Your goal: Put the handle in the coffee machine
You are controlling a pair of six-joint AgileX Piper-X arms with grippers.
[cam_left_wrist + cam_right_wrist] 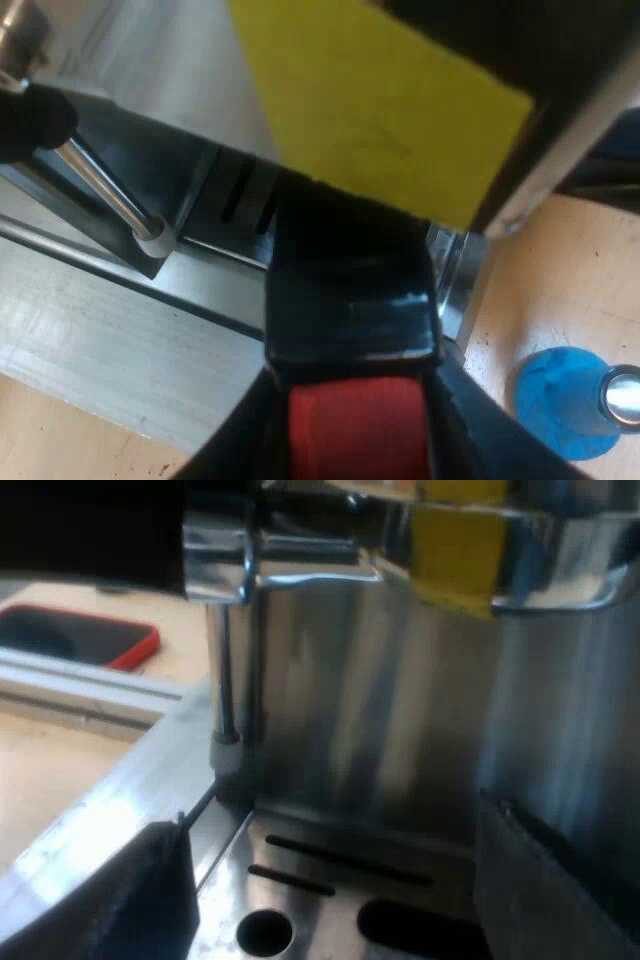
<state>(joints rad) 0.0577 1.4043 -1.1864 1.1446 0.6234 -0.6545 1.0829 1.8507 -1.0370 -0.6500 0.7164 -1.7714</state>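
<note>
The holder's dark handle [350,310] with its red end [352,430] lies between the black fingers [235,445] of my left gripper [352,452], which is shut on it. The handle points toward the espresso machine [170,70], under the yellow sticker [390,110] and above the slotted drip tray [240,195]. The holder's metal head is hidden. My right gripper [330,905] is open just over the drip tray [330,865], facing the machine's steel front [400,710], with nothing between its fingers [130,905].
A steam wand [100,190] [228,670] hangs beside the tray. A blue tamper [565,400] stands on the wooden table by the machine's corner. A phone in a red case [80,635] lies on the table beyond the machine. A yellow sticker [455,550] sits high on the front.
</note>
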